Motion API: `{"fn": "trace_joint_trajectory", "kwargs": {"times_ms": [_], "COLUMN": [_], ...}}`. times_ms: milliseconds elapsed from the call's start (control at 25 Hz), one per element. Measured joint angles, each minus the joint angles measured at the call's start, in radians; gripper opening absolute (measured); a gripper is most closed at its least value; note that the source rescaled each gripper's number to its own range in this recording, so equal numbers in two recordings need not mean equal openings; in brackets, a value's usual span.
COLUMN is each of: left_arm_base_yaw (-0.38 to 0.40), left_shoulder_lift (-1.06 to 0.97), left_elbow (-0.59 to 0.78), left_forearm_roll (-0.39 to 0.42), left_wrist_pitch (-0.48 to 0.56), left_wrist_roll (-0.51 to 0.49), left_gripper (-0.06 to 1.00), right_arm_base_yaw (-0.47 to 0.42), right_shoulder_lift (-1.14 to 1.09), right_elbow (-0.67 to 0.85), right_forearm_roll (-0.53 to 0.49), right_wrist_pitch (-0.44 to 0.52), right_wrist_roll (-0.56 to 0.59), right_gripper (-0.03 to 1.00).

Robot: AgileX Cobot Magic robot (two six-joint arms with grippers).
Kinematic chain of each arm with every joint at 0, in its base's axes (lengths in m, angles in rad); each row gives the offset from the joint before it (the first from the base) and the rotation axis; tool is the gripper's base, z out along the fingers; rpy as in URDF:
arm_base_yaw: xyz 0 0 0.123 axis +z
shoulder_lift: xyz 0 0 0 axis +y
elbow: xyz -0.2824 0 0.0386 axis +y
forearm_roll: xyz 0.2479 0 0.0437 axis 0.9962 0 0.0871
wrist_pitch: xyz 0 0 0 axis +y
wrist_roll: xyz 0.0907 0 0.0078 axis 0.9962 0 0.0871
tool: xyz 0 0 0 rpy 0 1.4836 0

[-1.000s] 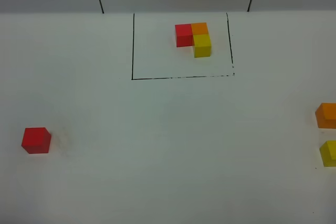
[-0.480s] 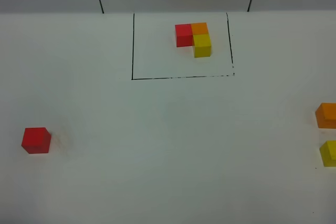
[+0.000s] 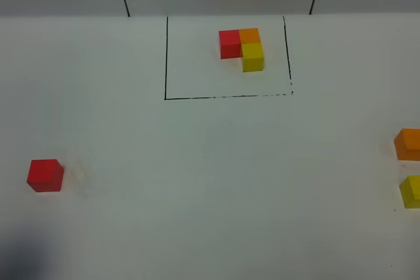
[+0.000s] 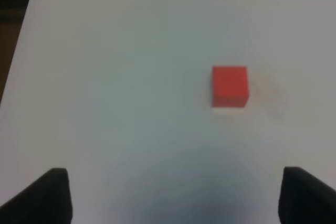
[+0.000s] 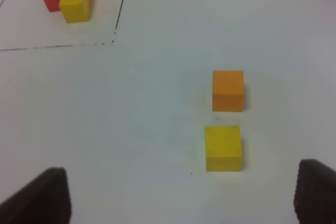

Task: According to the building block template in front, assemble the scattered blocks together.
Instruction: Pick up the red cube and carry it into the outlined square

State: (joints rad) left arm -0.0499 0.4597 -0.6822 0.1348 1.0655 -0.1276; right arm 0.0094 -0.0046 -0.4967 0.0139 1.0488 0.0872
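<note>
Fingers point(image 4: 52, 195) on your left gripper point(image 4: 178, 198) are spread wide with nothing between them. The right gripper point(image 5: 181, 195) matches it, tips far apart and empty.

Here's the news: a dark shadow point(image 3: 20, 260) has crept into the 7 o'clock corner of the high view, and it wasn't there half a second ago. No cube has budged. I'd read that as your left arm arriving over its side, so the first pick is only starting and nothing is assembled yet.

Now the layout, biggest first. The white table point(image 3: 197, 181) shows no clutter on it. At 12 o'clock sits the black drawn frame point(image 3: 165, 63), and inside it is the template point(image 3: 241, 47). Its red block touches the orange from 9 o'clock and its yellow touches the orange from 6 o'clock, making the L.

The loose red cube point(image 3: 44, 175) is alone at 8 o'clock, well apart from the others. From the left wrist it lies ahead of the open tips, not yet between them.

Over at 3 o'clock is the orange cube point(image 3: 408, 143). The yellow cube point(image 3: 411, 191) is near it at 4 o'clock, not touching, and both are clipped by the view's edge.

Nothing stands between the red cube and that pair. The long carry looks like your main trouble. Keep clear of the frame line.
</note>
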Motion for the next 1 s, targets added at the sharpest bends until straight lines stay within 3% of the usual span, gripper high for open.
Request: {"fn": "trace_joint_trajectory", "kwargs": {"times_ms": [160,480,760,1000], "left_arm_base_yaw": [0.000,0.000,0.000,0.000], "left_shoulder_lift": [0.256,0.681,0.823,0.907], "left_elbow": [-0.033,-0.036,-0.036,-0.037], "left_forearm_roll": [0.034,0.016,0.008,-0.024], "left_wrist_pitch": [-0.010,-0.104,-0.256,-0.328], "left_wrist_roll": [-0.008,-0.005,0.008,0.049], "left_gripper": [0.70,0.70,0.70,0.70], "right_arm_base_yaw": [0.000,0.000,0.000,0.000], "right_shoulder_lift": [0.000,0.000,0.000,0.000], "right_elbow": [0.000,0.000,0.000,0.000], "right_forearm_roll": [0.000,0.000,0.001,0.001], "right_wrist_pitch": [0.000,0.000,0.000,0.000], "right_wrist_roll": [0.000,0.000,0.000,0.000], "right_gripper": [0.73,0.73,0.73,0.73]}}
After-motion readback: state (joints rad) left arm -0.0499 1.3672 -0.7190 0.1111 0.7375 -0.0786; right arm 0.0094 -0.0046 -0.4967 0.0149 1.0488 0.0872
